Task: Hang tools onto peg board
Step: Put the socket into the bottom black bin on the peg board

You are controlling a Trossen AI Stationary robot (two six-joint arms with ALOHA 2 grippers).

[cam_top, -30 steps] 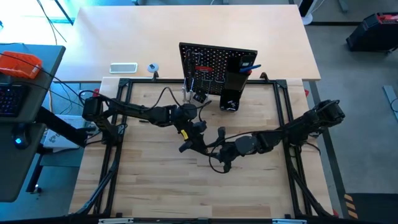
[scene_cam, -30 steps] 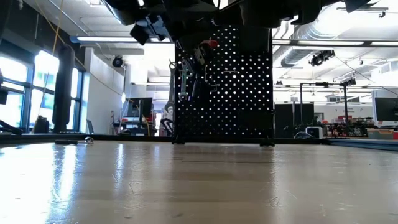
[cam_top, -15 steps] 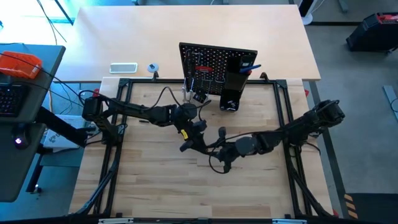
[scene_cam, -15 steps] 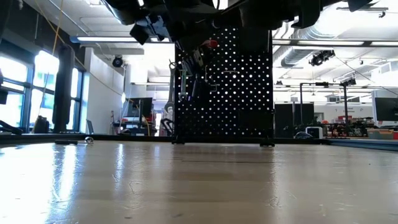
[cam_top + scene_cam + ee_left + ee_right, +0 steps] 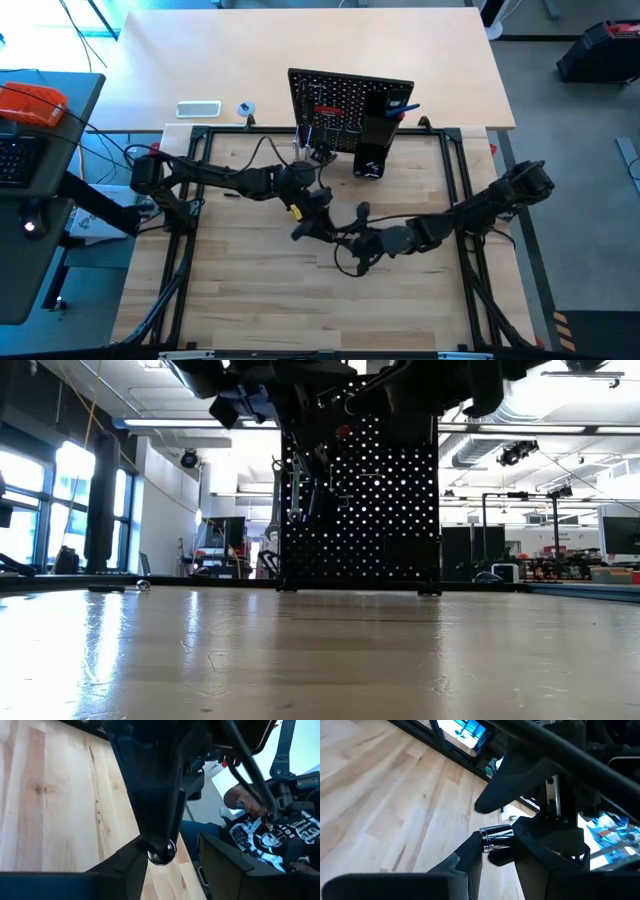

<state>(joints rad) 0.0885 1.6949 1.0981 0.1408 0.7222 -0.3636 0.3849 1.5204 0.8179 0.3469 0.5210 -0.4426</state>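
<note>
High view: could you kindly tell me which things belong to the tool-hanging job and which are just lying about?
Job in hand:
peg board
hung tools on it
short silver socket, held by the right gripper
left gripper, meeting it mid-table

Lying about:
white flat device behind the frame
small round object next to it
orange item far left

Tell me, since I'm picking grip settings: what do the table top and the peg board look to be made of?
Table top: pale wood planks with a smooth sealed finish; grain and seams show, and it reflects light in the low view. Peg board: rigid black panel with regular round holes, probably painted metal, though plastic can't be ruled out.
</note>
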